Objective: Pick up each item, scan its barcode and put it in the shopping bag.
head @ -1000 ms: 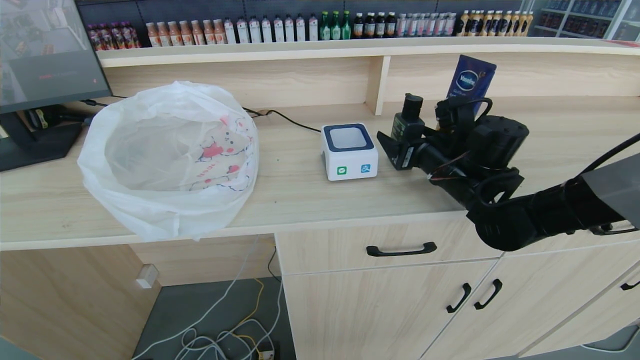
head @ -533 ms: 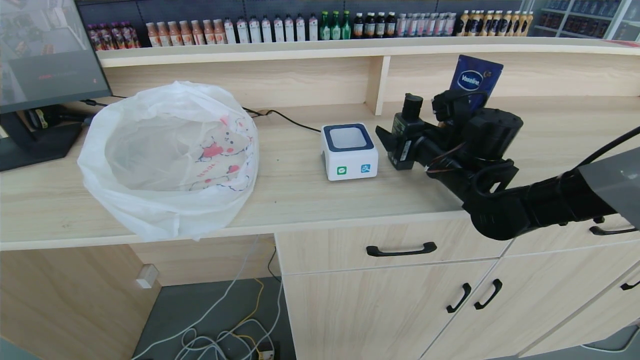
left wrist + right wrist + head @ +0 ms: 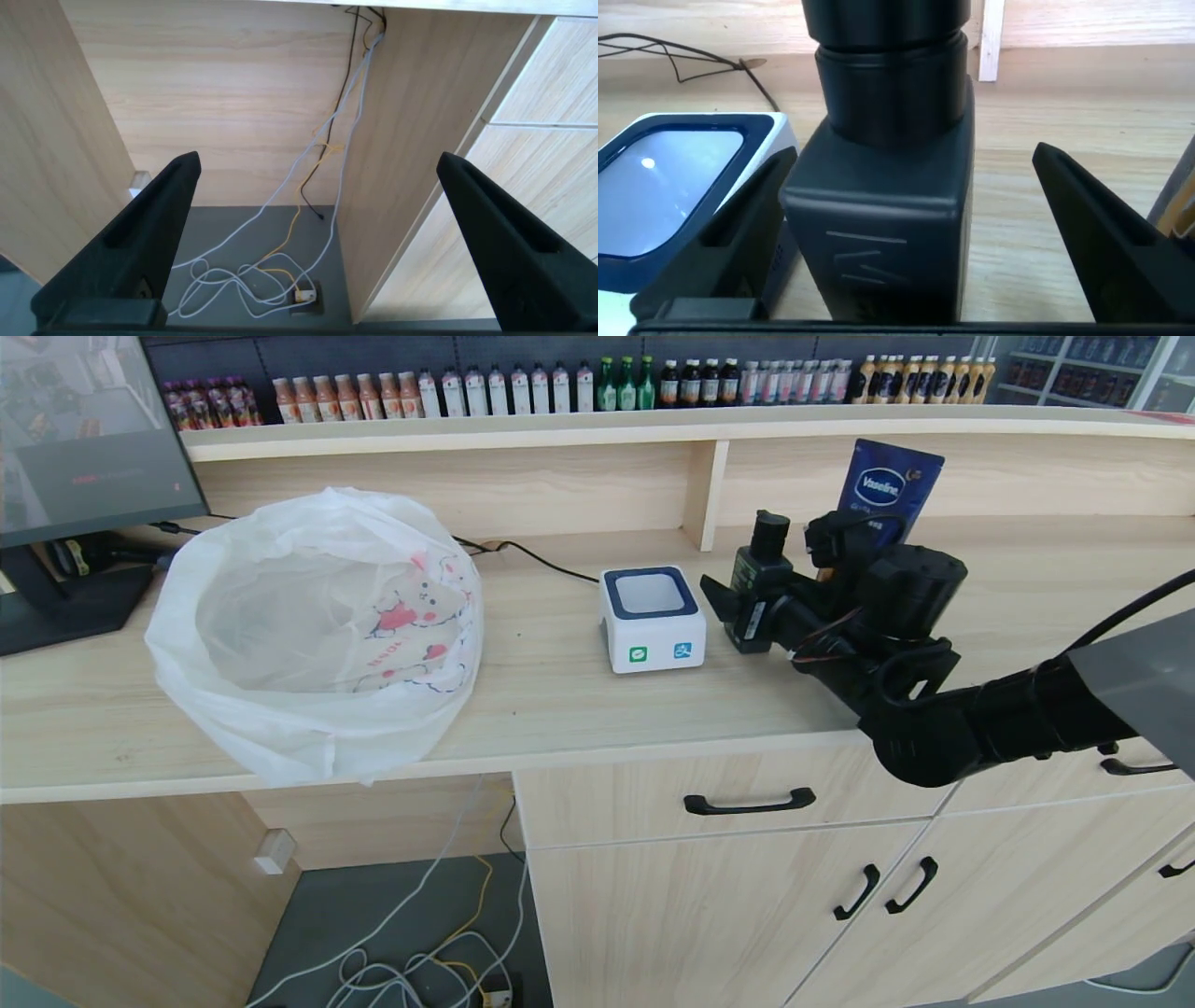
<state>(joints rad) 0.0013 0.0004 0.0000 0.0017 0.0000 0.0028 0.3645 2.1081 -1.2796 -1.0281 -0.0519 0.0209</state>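
Counter (image 3: 560,709) bears scanner (image 3: 652,631) and bag (image 3: 308,747); right tool (image 3: 910,163) seemingly spread around bottle (image 3: 878,224), left tool (image 3: 318,168) spread

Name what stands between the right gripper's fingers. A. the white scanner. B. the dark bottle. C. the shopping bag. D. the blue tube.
B: in the right wrist view the dark bottle stands upright on the counter between the open fingers of the right gripper, with the white scanner just beside it.
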